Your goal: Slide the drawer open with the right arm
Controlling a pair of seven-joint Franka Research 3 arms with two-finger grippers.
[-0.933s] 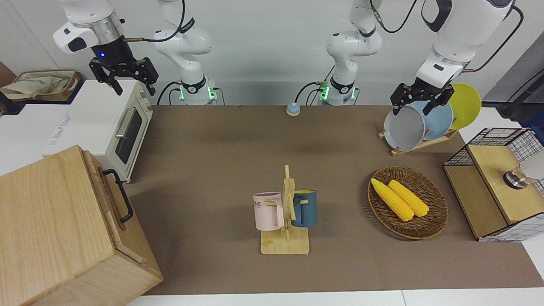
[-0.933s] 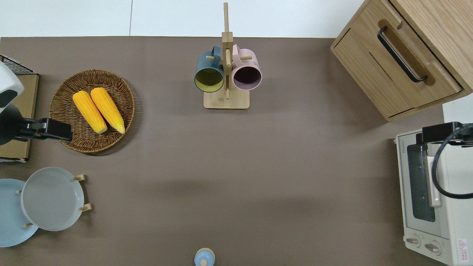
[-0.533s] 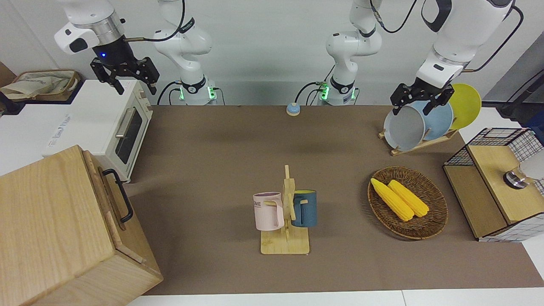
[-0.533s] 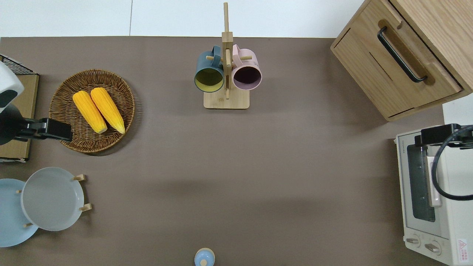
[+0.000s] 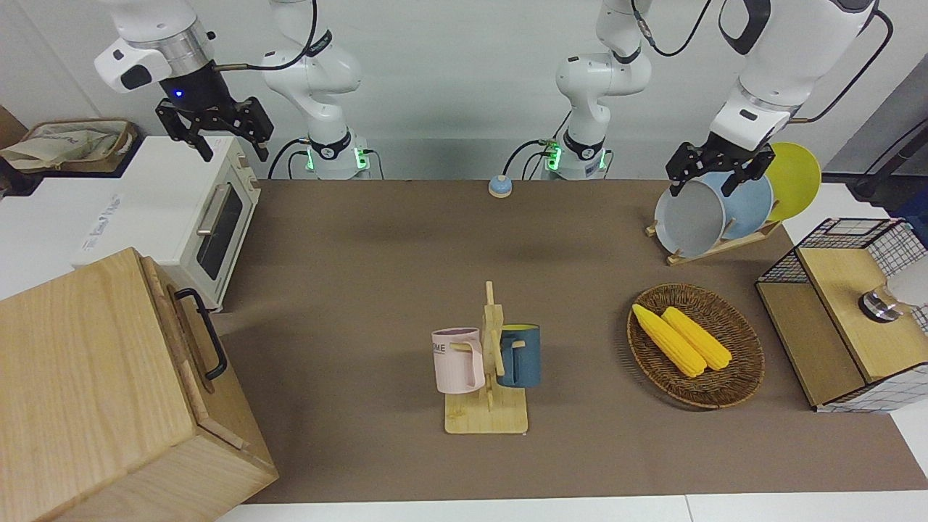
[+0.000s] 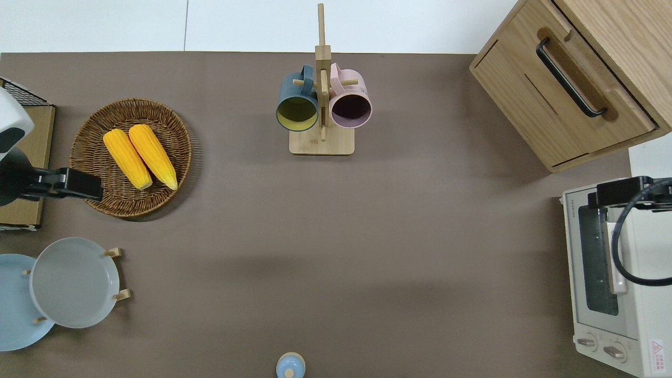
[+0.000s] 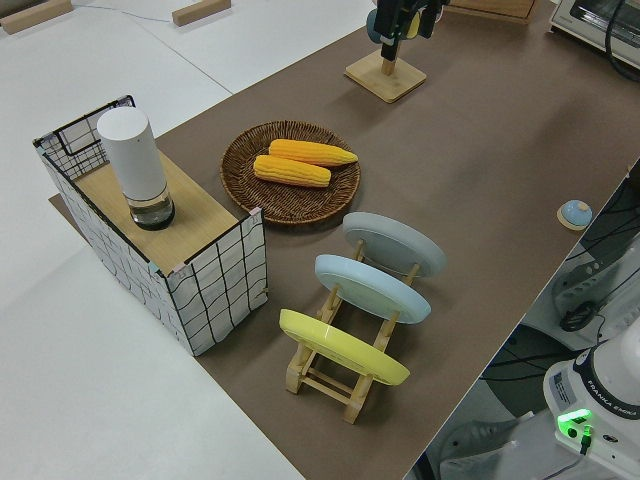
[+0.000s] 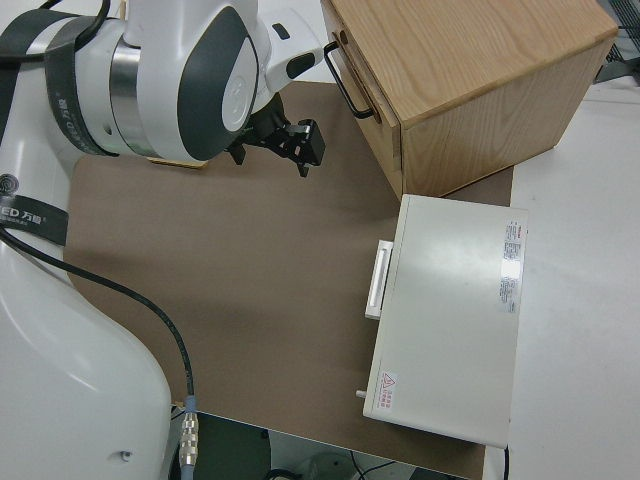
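Observation:
The drawer [image 6: 593,84] is the top panel of the pale wooden cabinet [image 5: 87,391] at the right arm's end of the table. It looks shut, and its black bar handle [image 6: 569,76] also shows in the front view [image 5: 203,337]. My right gripper [image 5: 230,148], with a blue light above it, is open and empty. In the overhead view it [image 6: 619,192] hangs over the end of the white toaster oven [image 6: 614,278] next to the cabinet, apart from the handle. It also shows in the right side view [image 8: 275,150]. My left arm is parked, its gripper [image 5: 703,181] open.
A wooden mug rack [image 5: 486,413] with a pink and a blue mug stands mid-table. A wicker basket [image 5: 739,377] holds two corn cobs. A plate rack [image 5: 718,206], a wire-mesh box [image 5: 848,312] and a small blue bell [image 5: 499,187] are also on the table.
The right gripper has barely moved, still over the toaster oven. The left arm and the drawer have not moved.

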